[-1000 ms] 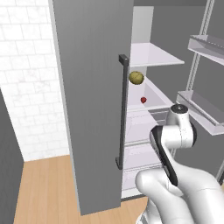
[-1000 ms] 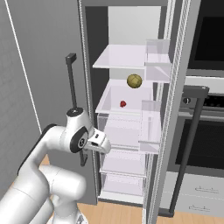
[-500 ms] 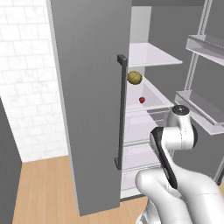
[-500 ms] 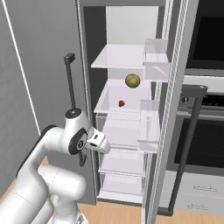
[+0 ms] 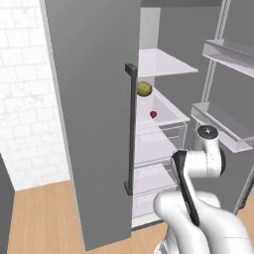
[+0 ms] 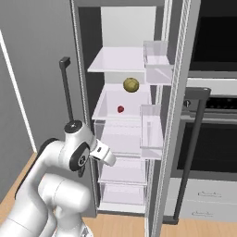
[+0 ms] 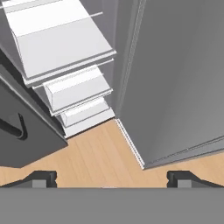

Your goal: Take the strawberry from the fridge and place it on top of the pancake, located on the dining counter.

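Inside the open fridge (image 6: 139,28), we see the strawberry (image 6: 121,109) resting on a white middle shelf (image 6: 107,110), below and slightly left of a round yellow-green fruit (image 6: 131,84) that sits near the shelf's back. From the left base camera, the same berry (image 5: 153,114) shows past the dark bar handle (image 5: 131,129) of the grey door (image 5: 94,99), with the fruit (image 5: 144,89) above it. Our hand (image 7: 112,178) points down at the wood floor (image 7: 96,157) in front of the lower drawers (image 7: 78,87), its fingertips (image 7: 40,178) spread fully apart and holding nothing. A black wall oven (image 6: 215,139) stands to the fridge's right.
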### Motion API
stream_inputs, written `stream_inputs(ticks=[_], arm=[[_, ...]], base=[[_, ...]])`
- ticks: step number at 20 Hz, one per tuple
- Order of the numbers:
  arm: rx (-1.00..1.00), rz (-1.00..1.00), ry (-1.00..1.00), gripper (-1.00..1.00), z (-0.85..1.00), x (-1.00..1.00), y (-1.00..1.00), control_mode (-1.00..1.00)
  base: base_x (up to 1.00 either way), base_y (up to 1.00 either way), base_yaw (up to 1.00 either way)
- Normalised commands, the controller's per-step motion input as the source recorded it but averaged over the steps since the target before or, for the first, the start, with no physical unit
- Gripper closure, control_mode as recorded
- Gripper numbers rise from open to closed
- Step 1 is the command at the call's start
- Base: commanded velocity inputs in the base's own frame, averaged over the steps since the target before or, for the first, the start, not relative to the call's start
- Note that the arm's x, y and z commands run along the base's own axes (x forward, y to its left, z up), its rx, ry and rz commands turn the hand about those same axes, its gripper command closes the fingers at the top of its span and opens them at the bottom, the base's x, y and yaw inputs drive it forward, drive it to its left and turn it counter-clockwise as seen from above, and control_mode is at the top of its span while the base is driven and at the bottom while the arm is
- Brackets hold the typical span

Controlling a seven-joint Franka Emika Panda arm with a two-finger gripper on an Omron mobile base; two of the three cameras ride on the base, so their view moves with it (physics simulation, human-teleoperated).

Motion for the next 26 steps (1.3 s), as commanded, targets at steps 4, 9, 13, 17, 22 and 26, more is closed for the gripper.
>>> stream_inputs(ticks=[4, 9, 13, 17, 22, 26], arm=[[0.0, 0.0, 0.0, -1.0, 0.0, 0.0, 0.0, 1.0], [0.0, 0.0, 0.0, -1.0, 0.0, 0.0, 0.0, 1.0], [0.0, 0.0, 0.0, -1.0, 0.0, 0.0, 0.0, 1.0], [0.0, 0.0, 0.0, -1.0, 0.0, 0.0, 0.0, 1.0], [0.0, 0.0, 0.0, -1.0, 0.0, 0.0, 0.0, 1.0], [0.0, 0.0, 0.0, -1.0, 0.0, 0.0, 0.0, 1.0]], base=[[0.45, 0.0, 0.0], [0.44, -0.01, 0.0], [0.28, -0.22, 0.0], [0.35, -0.3, 0.04], [0.41, -0.28, 0.11], [0.44, -0.14, 0.09]])
